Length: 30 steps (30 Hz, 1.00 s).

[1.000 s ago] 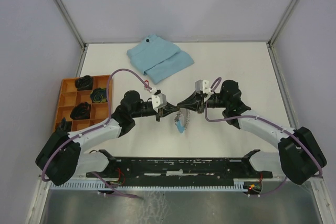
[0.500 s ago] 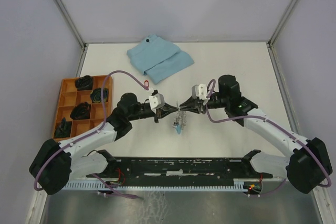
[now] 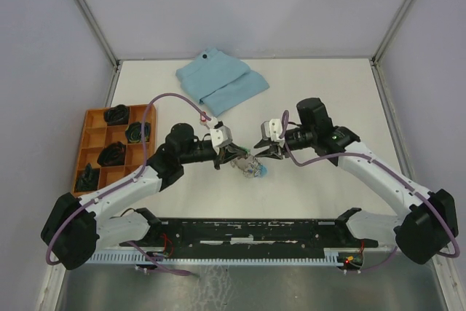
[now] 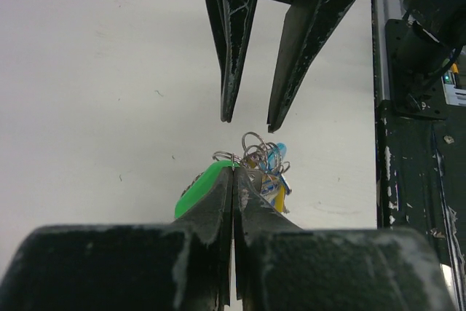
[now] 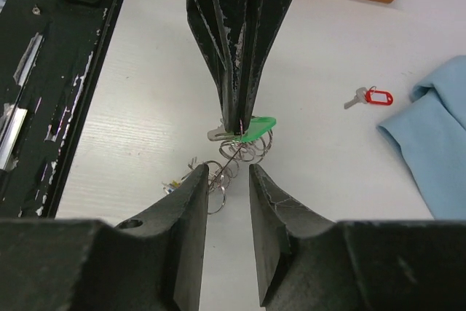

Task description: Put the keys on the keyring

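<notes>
My left gripper (image 3: 236, 156) is shut on the green-tagged key (image 4: 204, 184), pinching it at the tips (image 4: 234, 170). The keyring (image 3: 250, 167), a bunch of grey metal loops (image 4: 256, 149) with a light-blue strap (image 4: 277, 155) and a yellow tag (image 4: 276, 196), hangs from that key well above the table. My right gripper (image 3: 259, 148) is open and empty, its tips (image 5: 227, 173) just short of the loops (image 5: 234, 162) and facing the left gripper (image 5: 237, 118). The red-tagged key (image 5: 370, 97) lies alone on the table near the cloth. I cannot make out a blue-tagged key.
A folded light-blue cloth (image 3: 222, 82) lies at the back centre. An orange compartment tray (image 3: 93, 130) with dark items stands at the left. A black rail (image 3: 247, 229) runs along the near edge between the arm bases.
The two grippers met at the keyring between them; now the right gripper has opened and drawn back to the right. The keyring has sagged toward the table under the left gripper.
</notes>
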Available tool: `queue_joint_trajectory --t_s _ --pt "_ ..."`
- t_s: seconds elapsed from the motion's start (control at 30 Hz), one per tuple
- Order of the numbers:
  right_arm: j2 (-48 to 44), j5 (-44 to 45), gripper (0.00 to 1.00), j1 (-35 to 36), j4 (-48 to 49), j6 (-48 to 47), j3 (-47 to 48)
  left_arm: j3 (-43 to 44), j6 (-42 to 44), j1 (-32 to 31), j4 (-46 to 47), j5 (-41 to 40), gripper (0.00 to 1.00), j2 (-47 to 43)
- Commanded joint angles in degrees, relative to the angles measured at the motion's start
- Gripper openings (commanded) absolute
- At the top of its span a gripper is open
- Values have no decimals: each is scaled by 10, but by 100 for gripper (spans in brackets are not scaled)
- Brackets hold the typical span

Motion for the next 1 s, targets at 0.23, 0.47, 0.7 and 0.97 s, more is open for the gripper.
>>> queue_joint_trajectory --t_s 0.23,0.47,0.7,0.97 --pt "79 -11 44 1 -123 -193 104 32 20 -2 17 39 3 -2" --pt "142 -66 44 2 -246 -299 164 32 22 -3 15 42 3 -2" --pt "157 -93 35 1 -275 -320 169 32 22 -4 14 42 3 0" --pt "164 -110 34 1 -252 -314 165 32 22 -5 13 45 3 1"
